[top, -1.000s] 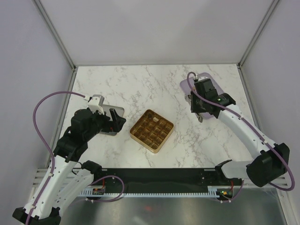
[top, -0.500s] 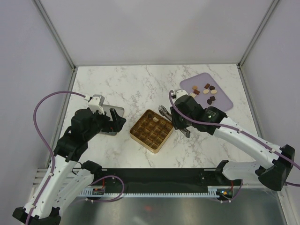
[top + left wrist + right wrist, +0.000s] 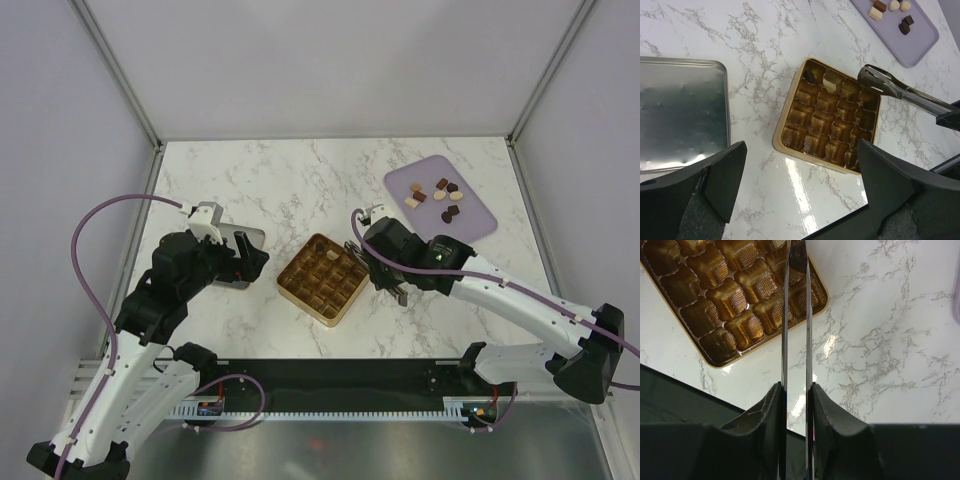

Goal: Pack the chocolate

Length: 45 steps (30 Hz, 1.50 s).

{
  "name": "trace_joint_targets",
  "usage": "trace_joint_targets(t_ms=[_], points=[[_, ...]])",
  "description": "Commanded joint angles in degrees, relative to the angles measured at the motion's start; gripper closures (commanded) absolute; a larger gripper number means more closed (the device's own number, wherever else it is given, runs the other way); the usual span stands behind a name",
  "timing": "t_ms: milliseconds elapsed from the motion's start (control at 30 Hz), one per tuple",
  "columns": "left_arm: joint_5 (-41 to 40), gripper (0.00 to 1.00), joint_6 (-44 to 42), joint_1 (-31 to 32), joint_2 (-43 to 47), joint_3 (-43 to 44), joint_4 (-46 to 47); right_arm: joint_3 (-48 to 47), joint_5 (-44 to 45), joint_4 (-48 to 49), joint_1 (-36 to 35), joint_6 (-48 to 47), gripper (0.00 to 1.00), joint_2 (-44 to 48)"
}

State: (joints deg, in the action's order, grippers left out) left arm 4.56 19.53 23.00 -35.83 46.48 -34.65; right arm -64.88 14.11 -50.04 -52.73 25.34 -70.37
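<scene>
The gold grid tray sits mid-table. In the left wrist view, one dark chocolate and one cream piece lie in its far cells. More chocolate lies on the purple tray at the back right. My right gripper is shut on metal tongs. The tong tips hang over the gold tray's right corner, and I cannot tell if they hold a piece. My left gripper is open and holds nothing, left of the tray.
A silver tin lid lies flat on the marble under the left gripper. The black base rail runs along the table's near edge, some way in front of the right gripper.
My right arm has swung from over the purple tray down and left to the gold tray's right corner, carrying the tongs. The left arm has not moved.
</scene>
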Motion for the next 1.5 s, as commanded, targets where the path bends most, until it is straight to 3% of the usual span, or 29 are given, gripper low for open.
trace_joint_targets(t_ms=[0,767,1000,1233,1467], points=[[-0.69,0.00,-2.04,0.29,0.24,-0.25,0.11,0.02,2.06,0.56,-0.53,0.94,0.67,-0.12],[-0.87,0.00,-1.95,0.29,0.50,-0.34,0.11,-2.35,4.78,1.97,-2.38,2.08,0.53,-1.70],[-0.78,0.00,-1.95,0.29,0.41,-0.34,0.11,-8.05,13.48,-1.10,-1.42,1.55,0.55,-0.21],[-0.60,0.00,-1.95,0.29,0.41,-0.34,0.11,-8.68,12.35,-0.50,15.86,-4.33,0.55,-1.79],[-0.34,0.00,-2.04,0.29,0.42,-0.34,0.11,-5.44,11.39,2.04,28.72,-5.57,0.52,-4.69]])
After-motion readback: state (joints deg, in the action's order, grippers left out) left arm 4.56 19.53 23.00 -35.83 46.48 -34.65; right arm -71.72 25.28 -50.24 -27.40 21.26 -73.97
